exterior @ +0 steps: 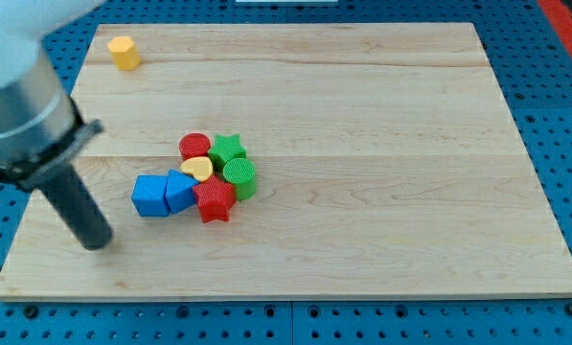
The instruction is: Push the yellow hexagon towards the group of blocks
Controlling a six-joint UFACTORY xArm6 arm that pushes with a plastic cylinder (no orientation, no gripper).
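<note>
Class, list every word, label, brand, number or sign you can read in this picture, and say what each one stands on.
None: no text, number or sign can be read anywhere.
The pale wooden board is plain.
The yellow hexagon block and the clustered blocks, such as the blue block and the red star block, bear no markings.
My tip, on the dark rod, shows no label.

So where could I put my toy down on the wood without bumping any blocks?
The whole right side of the wooden board is bare, and so is the strip along the view's bottom. It's crowded in the middle-left: red cylinder, green star, yellow heart, green cylinder, red star, blue blocks. My tip sits left of them; the yellow hexagon is top-left.
</note>
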